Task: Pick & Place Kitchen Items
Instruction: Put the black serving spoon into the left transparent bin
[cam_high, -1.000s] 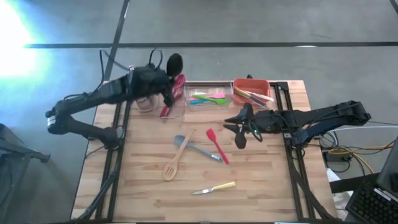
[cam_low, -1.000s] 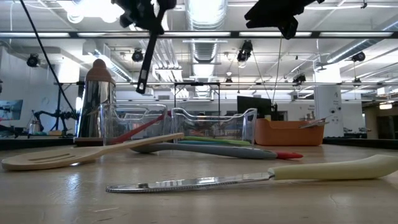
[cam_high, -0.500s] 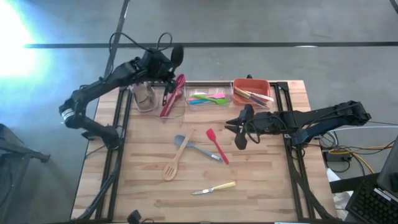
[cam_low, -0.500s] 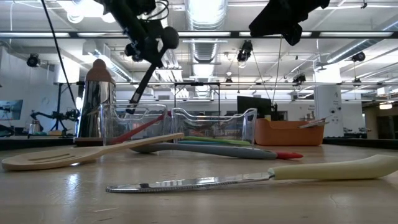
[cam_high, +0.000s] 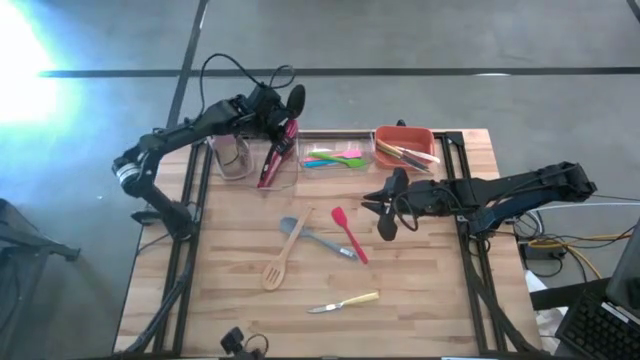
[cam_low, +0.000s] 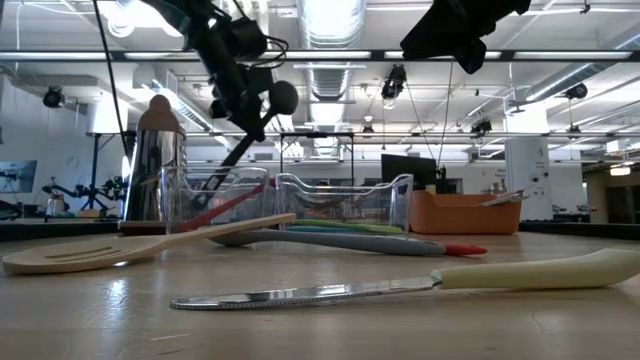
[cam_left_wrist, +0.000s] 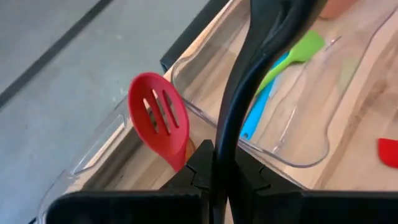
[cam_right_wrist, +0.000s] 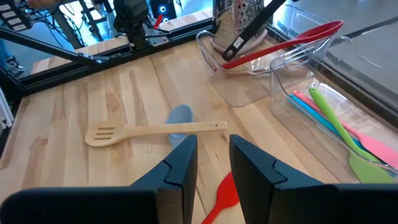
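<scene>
Left gripper (cam_high: 271, 103) is up at the back-left of the table, clamped tight on the black ladle (cam_high: 288, 112) — bowl end sticking out past the table edge, handle angling down into the clear bin (cam_high: 291, 178) where the red slotted spatula (cam_left_wrist: 158, 121) leans. Next bin over, the middle clear tray (cam_high: 367, 161), has the green, blue and pink utensils (cam_high: 335, 157) lying flat in it. Right gripper (cam_high: 385, 208) hovers above the bare wood right of the middle, fingers a narrow gap apart, holding nothing. Loose on the table: wooden slotted spatula (cam_high: 285, 250), grey-blue spatula (cam_high: 310, 236) crossing under it, red spatula (cam_high: 348, 232), and a pale-handled knife (cam_high: 345, 301) near the front edge.
</scene>
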